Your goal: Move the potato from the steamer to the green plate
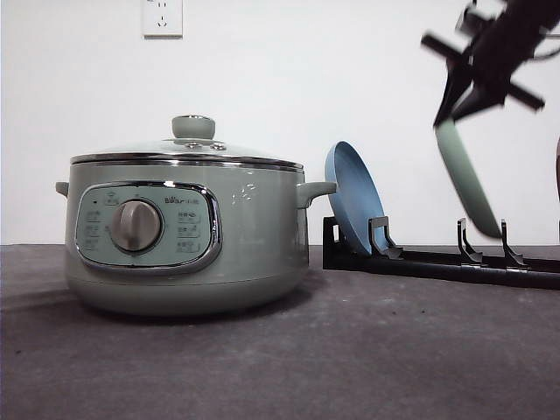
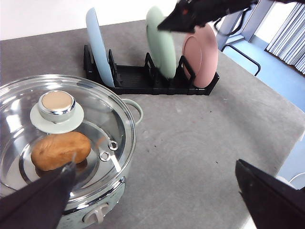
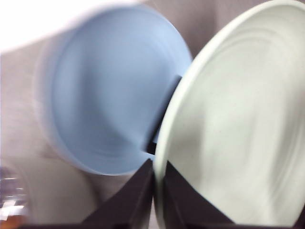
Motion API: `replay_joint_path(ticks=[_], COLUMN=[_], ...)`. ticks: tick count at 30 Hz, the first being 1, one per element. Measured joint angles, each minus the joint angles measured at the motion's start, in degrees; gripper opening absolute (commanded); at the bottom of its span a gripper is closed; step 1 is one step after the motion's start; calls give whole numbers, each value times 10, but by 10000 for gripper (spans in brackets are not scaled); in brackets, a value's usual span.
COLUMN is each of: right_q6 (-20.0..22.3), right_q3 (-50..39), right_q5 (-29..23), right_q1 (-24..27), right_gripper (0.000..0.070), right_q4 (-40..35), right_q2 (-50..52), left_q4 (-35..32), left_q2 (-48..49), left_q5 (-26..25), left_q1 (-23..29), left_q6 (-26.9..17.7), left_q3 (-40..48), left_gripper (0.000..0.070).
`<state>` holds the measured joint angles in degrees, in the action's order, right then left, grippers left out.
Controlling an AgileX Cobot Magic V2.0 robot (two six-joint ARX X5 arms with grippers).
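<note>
Steamer (image 1: 188,241) sits closest on the tabletop (image 1: 350,359), lid on, the potato (image 2: 61,150) lying inside with its long axis level. My right gripper (image 3: 153,191) has its jaws clamped on the green plate's (image 1: 468,179) rim, edge-on and tilted above the rack (image 1: 437,258). My left gripper (image 2: 152,200) hovers over the steamer, jaws wide apart.

The steamer (image 1: 188,236) carries a small brand mark on its control panel (image 1: 147,229), just right of the top of the dial (image 1: 136,226); it looks like "Bear" followed by tiny characters too small to read. Small icons and labels flank the dial, all illegible. Embossed marks on the pot wall right of the panel cannot be read.
</note>
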<state>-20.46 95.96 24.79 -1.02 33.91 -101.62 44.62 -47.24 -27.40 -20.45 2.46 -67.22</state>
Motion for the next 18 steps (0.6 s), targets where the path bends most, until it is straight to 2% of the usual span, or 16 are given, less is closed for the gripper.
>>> replay_joint_path(ticks=[5,9,15,18], right_q6=[-8,3,74,106], right_q3=[5,7,7,7], right_q5=[24,24,11,-17], right_q1=[0,-6,-37,-64], right_gripper=[3,3,3,3], right_q4=[7,51,142,192], right_q2=[73,128,215,261], left_q4=[0,0,0,0], left_q2=[0,0,0,0], left_q5=[0,0,0,0], left_q1=[0,0,0,0], left_q6=[0,0,0,0], left_q3=[0,0,0,0], left_gripper=[700,700,700,700])
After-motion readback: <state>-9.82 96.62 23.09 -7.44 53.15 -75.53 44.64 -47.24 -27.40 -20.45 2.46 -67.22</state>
